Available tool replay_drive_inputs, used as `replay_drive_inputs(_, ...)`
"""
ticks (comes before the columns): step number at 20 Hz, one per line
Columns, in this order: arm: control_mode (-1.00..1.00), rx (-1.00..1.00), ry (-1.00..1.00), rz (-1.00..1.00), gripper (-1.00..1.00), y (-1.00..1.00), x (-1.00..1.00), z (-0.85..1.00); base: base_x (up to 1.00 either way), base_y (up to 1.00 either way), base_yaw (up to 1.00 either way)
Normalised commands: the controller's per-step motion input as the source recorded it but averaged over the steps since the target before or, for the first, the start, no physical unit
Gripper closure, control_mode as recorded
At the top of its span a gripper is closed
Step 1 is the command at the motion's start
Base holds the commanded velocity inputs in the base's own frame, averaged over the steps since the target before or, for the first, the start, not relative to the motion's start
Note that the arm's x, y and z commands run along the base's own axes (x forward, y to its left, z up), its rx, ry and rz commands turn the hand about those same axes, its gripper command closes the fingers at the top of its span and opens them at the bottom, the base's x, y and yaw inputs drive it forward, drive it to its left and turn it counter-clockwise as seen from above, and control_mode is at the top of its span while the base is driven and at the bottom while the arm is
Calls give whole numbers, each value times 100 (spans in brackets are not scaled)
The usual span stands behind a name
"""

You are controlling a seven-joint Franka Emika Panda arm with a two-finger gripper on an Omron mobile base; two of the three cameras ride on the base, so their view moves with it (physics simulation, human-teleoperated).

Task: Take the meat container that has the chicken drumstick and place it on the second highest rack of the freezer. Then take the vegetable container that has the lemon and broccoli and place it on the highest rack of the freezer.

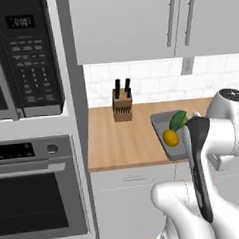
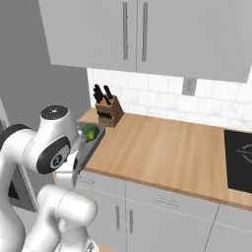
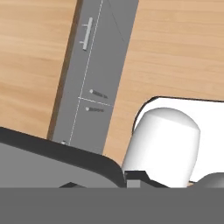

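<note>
A grey vegetable container (image 1: 159, 123) holds a yellow lemon (image 1: 170, 137) and green broccoli (image 1: 178, 120) at the counter's front edge, partly hidden by my arm. In the right base view the vegetable container (image 2: 94, 140) with the broccoli (image 2: 90, 132) sits at the counter's left end, just beyond my elbow. In the hand view the container's dark rim (image 3: 57, 153) crosses the bottom left to my gripper (image 3: 103, 181), which looks shut on it, above the counter edge and the cabinet fronts.
A knife block (image 1: 122, 106) stands at the back of the wooden counter (image 1: 118, 141). A microwave (image 1: 22, 57) and an oven (image 1: 38, 191) fill the tall unit on the left. Upper cabinets (image 2: 142, 34) hang overhead. A black cooktop (image 2: 239, 160) lies at the far right.
</note>
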Motion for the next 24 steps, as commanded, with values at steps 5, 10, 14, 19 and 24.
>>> replay_drive_inputs(5, 100, 0, 0, 0, 100, 0, 0, 0, -98, 44, 0)
replay_drive_inputs(10, 100, 0, 0, 0, 100, 0, 0, 0, -74, 83, 2)
replay_drive_inputs(14, 100, 0, 0, 0, 100, 0, 0, 0, -46, 100, 5)
replay_drive_inputs(19, 100, 0, 0, 0, 100, 0, 0, 0, -15, 100, 9)
replay_drive_inputs(24, 100, 0, 0, 0, 100, 0, 0, 0, -2, 100, 26)
